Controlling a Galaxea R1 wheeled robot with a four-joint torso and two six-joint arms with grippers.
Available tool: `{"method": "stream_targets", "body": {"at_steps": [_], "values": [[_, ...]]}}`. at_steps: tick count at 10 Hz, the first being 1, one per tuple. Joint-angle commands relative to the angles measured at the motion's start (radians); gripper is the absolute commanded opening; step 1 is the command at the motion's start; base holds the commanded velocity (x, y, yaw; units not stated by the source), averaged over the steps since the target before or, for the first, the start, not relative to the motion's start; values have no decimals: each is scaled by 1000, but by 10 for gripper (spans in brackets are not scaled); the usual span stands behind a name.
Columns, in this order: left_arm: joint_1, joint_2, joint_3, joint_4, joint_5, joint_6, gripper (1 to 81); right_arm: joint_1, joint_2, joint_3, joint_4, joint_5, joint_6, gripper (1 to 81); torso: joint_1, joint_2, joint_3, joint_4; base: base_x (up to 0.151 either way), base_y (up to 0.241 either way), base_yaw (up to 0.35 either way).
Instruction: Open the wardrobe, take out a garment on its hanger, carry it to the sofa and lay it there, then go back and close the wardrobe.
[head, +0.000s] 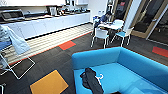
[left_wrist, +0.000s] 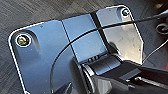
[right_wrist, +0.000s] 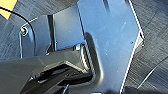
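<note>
The bright blue sofa (head: 130, 65) takes up the lower right of the head view, close in front of me. On its seat near the left end lies the black garment (head: 91, 80), crumpled in a loose heap. The white hanger (head: 100, 76) pokes out of the garment's right side, its curved hook resting on the blue cushion. Nothing touches the garment. Both wrist views look down past my own dark plates onto grey carpet (left_wrist: 30, 12), (right_wrist: 155, 50).
A drying rack with a light blue cloth (head: 15, 42) stands at the left. White chairs with teal seats (head: 101, 35) surround a table (head: 112, 25) where a person (head: 103, 18) sits. A long white counter (head: 50, 23) lines the back wall. An orange floor tile (head: 48, 83) lies left of the sofa.
</note>
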Motion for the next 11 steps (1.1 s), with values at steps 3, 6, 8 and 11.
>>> {"method": "stream_targets", "body": {"at_steps": [3, 6, 8, 11], "values": [[-34, 4, 17, 7, 38, 11, 811, 16, 4, 7, 0, -64, 0, 811, 1, 0, 0, 0, -87, 0, 0], [-33, 4, 14, 7, 38, 17, 811, 16, 4, 7, 0, -66, 0, 811, 1, 0, 0, 0, 0, 0, 0], [-31, 12, 14, 9, 39, 19, 811, 14, 4, 7, -1, -64, 0, 811, 1, 0, 0, 0, 0, 0, 0], [-31, 13, 15, 9, 39, 20, 811, 16, 4, 7, -1, -65, 0, 811, 1, 0, 0, 0, 0, 0, 0]]}}
